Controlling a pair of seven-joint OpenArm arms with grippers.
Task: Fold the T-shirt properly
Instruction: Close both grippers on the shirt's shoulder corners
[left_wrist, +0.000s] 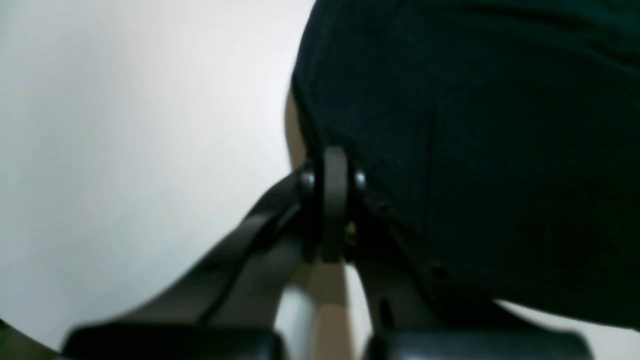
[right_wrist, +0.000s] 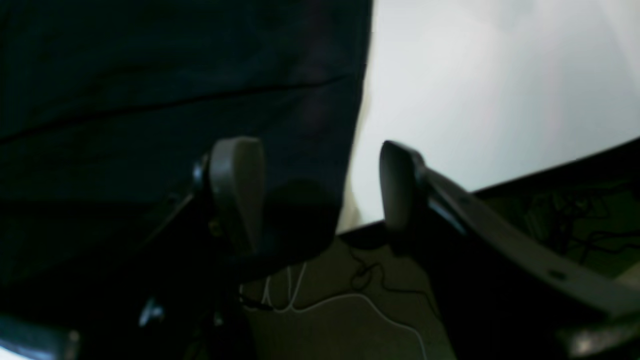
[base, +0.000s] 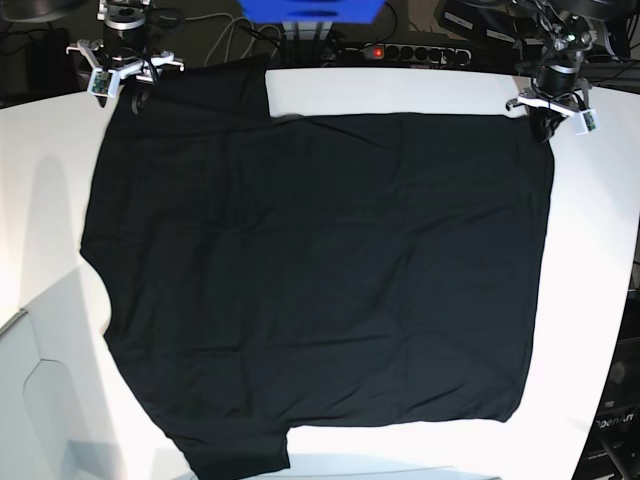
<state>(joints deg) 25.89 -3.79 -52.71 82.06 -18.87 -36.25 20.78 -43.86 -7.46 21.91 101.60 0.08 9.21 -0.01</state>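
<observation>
A white table carries the black T-shirt, spread flat. The left gripper pinches one far corner; the right gripper gapes wide straddling the other. Folding seems about to begin: the right must close first.

The base view is evenly and brightly lit from above; the white bench nearly blows out, while the T-shirt reads as a flat black mass with only faint creases showing. Soft shadows fall on the bench below the right end effector. Both wrist views are dim and soft. In the left wrist view the left end effector is blurred, its base smeared at the bottom edge, and the cloth just right of it lacks detail. In the right wrist view the fingers are out of focus, the bench beyond them glares pale white.
</observation>
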